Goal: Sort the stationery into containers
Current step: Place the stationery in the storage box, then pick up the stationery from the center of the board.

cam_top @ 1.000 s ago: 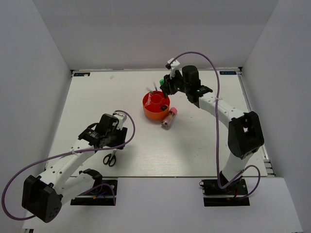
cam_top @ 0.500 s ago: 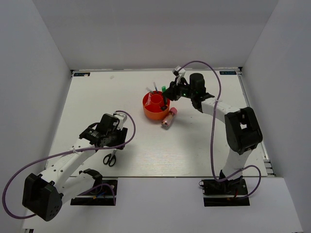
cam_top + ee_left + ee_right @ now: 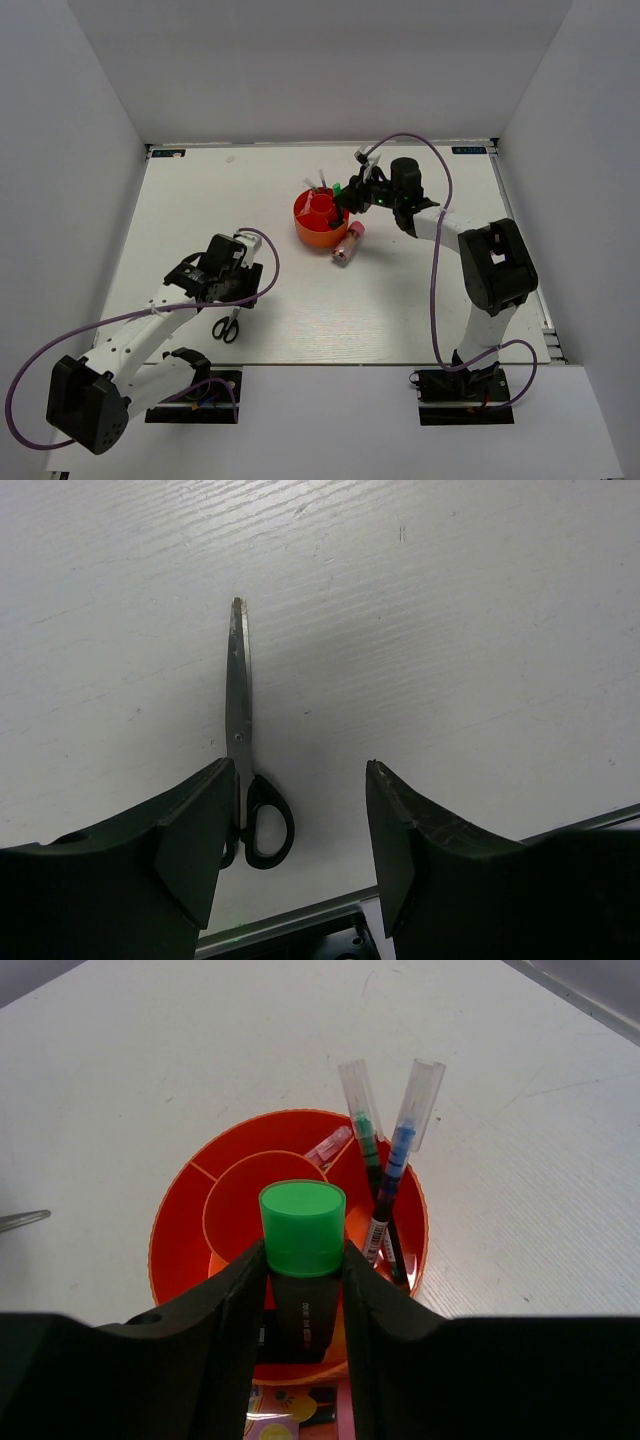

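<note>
Over the round orange plastic tub with inner dividers (image 3: 172, 1250), my right gripper (image 3: 302, 1255) is clamped on a black-bodied highlighter with a green cap (image 3: 302, 1222). Two clear-capped pens (image 3: 385, 1155) lean in a side compartment. Nearer the bases, my left gripper (image 3: 297, 772) hangs, jaws apart and empty, above black-handled scissors (image 3: 238, 700) lying flat on the white table (image 3: 460, 620).

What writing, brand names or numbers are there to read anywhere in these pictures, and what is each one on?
No text can be read with certainty.
Green-capped highlighter: white print on its black body, too blurred to read.
Pens in the orange tub: markings on the barrels, too small to read.
Blue labels at the table's far corners: too small to read.
</note>
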Robot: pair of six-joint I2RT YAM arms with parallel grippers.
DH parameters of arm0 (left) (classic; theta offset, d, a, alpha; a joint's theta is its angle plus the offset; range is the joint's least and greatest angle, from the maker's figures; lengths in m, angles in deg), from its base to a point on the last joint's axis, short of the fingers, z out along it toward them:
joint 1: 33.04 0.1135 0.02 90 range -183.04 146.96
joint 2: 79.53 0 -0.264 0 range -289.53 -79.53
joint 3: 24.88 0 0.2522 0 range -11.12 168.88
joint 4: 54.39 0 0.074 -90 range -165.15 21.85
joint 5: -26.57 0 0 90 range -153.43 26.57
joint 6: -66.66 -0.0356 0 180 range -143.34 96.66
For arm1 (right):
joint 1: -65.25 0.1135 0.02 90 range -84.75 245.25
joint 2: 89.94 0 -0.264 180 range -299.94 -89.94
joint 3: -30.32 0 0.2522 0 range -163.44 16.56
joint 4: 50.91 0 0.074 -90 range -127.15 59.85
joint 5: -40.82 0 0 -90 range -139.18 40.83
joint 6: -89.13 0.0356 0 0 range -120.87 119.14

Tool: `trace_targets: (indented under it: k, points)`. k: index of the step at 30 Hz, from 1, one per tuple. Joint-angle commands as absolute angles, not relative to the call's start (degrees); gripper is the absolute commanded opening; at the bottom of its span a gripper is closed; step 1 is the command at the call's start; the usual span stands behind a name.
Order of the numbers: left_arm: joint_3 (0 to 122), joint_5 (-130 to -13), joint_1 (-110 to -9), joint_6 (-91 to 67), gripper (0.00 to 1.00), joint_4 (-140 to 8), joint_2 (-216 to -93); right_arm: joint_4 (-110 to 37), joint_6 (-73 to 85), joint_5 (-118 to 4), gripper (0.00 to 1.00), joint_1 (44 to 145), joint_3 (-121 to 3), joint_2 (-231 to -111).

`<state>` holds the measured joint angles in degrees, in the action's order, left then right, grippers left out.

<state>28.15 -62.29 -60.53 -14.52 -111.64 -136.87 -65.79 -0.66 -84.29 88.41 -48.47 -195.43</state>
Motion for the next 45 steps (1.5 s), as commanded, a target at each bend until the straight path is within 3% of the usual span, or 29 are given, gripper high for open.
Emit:
trace_targets:
  k: [1, 6, 15, 18, 20, 21, 25, 30, 31, 32, 33, 35, 37, 38, 42, 45]
  points:
    - [29.6, -61.6, -60.4, -14.9, 0.66, -111.7, -136.7, -68.3, -3.1, -85.5, 0.41, 88.0, -48.4, -195.6]
    - [29.7, -61.4, -60.4, -14.9, 0.66, -111.7, -136.8, -66.7, -2.7, -85.0, 0.56, 88.0, -48.7, -195.4]
    - [29.5, -60.4, -60.3, -15.1, 0.66, -112.0, -137.0, -65.1, -2.4, -83.9, 0.56, 87.8, -47.1, -190.3]
    - [29.4, -60.0, -60.3, -15.1, 0.64, -112.0, -137.4, -60.2, -3.8, -83.2, 0.48, 88.3, -46.0, -186.1]
    - [29.5, -59.7, -60.3, -15.2, 0.59, -112.1, -138.0, -53.0, -4.7, -82.6, 0.12, 87.2, -46.8, -183.6]
    - [29.6, -59.4, -60.3, -15.2, 0.55, -112.6, -138.9, -50.5, -5.7, -82.7, 0.00, 86.9, -47.7, -180.7]
    - [30.8, -58.3, -60.3, -14.7, 0.31, -114.1, -141.5, -27.7, -2.8, -79.4, 0.00, 86.3, -50.5, -177.6]
    - [32.2, -49.7, -60.4, -11.8, 0.15, -118.0, -142.6, -8.3, -10.0, -92.5, 0.00, 85.0, -52.2, -174.1]
    - [32.6, -48.6, -60.3, -9.9, 0.15, -118.9, -143.6, -4.3, -13.0, -93.6, 0.03, 84.9, -52.0, -173.7]
    - [34.2, -47.8, -60.3, -9.0, 0.15, -121.0, -143.9, -1.6, -14.2, -94.8, 0.41, 85.0, -51.2, -171.5]
    - [34.7, -47.3, -60.3, -8.3, 0.15, -121.7, -144.1, -0.6, -15.1, -96.2, 0.53, 85.0, -50.6, -170.5]
    - [35.1, -47.4, -58.5, -4.9, 0.20, -124.4, -143.9, 0.9, -19.0, -97.0, 0.62, 84.9, -46.7, -167.6]
    - [34.6, -51.2, -54.6, -3.7, 0.22, -125.6, -142.1, 0.7, -21.1, -97.3, 0.56, 84.8, -43.5, -164.2]
    - [32.8, -53.3, -53.4, -3.4, 0.24, -125.8, -141.5, 0.7, -21.3, -98.4, 0.41, 84.7, -41.9, -163.5]
    - [29.8, -60.0, -46.9, -2.7, 0.38, -126.0, -139.6, 0.6, -21.8, -100.4, 0.13, 84.5, -39.1, -161.4]
    - [29.3, -61.0, -46.1, -1.5, 0.41, -127.2, -140.3, 1.3, -21.9, -99.9, 0.13, 84.1, -39.6, -160.7]
